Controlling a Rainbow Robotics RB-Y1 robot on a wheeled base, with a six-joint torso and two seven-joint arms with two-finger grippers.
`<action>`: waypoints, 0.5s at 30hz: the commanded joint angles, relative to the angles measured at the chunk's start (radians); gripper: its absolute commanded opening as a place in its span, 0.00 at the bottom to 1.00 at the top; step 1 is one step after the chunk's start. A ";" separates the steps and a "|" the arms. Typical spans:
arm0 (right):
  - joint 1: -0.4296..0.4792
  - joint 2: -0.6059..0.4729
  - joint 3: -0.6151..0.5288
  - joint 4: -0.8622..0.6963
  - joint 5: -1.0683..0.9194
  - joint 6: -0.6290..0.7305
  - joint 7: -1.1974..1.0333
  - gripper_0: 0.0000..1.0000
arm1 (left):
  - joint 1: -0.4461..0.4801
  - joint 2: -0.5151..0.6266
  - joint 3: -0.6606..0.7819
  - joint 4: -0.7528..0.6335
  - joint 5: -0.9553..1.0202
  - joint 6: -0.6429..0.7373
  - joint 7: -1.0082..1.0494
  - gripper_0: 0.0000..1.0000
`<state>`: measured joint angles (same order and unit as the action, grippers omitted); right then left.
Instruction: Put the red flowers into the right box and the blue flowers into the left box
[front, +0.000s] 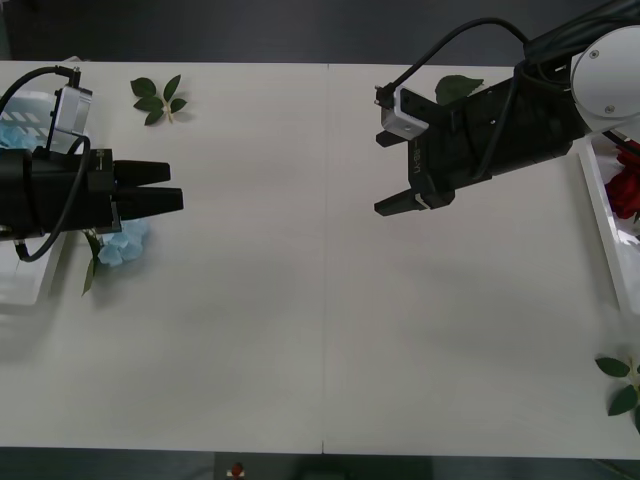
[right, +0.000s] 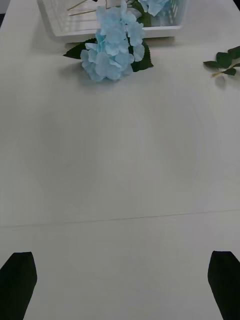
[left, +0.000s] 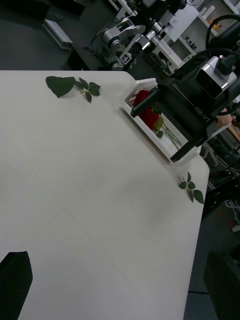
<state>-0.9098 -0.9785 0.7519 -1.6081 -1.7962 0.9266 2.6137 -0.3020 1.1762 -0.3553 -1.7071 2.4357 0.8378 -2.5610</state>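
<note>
A blue flower (front: 125, 243) (right: 112, 47) lies on the table against the rim of the left box (front: 30, 285) (right: 65, 27), which has more blue flowers (front: 15, 135) (right: 155, 6) in it. My left gripper (front: 160, 186) (left: 120, 285) hovers open and empty high above the table. The red flowers (front: 628, 185) (left: 145, 107) lie in the right box (front: 600, 200) (left: 150, 132) at the table's right edge. My right gripper (front: 390, 165) (right: 120, 285) is open and empty, raised over the table left of the right box.
Loose green leaf sprigs lie at the back left (front: 158, 98) (right: 225, 61), behind the right gripper (front: 455, 88) (left: 70, 86) and at the front right corner (front: 622, 385) (left: 191, 189). The white table (front: 320, 330) stretches bare between the arms.
</note>
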 joint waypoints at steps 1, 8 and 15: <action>-0.021 -0.008 -0.009 -0.021 0.001 0.003 0.037 1.00 | -0.121 0.069 -0.090 -0.014 0.036 -0.009 -0.024 1.00; -0.021 -0.008 -0.009 -0.021 0.001 0.003 0.037 1.00 | -0.241 0.079 -0.266 -0.035 0.069 -0.092 -0.031 1.00; -0.021 -0.008 -0.009 -0.021 0.001 0.003 0.037 1.00 | -0.261 0.080 -0.315 -0.072 0.085 -0.140 -0.031 1.00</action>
<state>-0.9098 -0.9785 0.7519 -1.6081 -1.7962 0.9266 2.6137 -0.5479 1.2369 -0.6920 -1.7556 2.5003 0.7022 -2.5638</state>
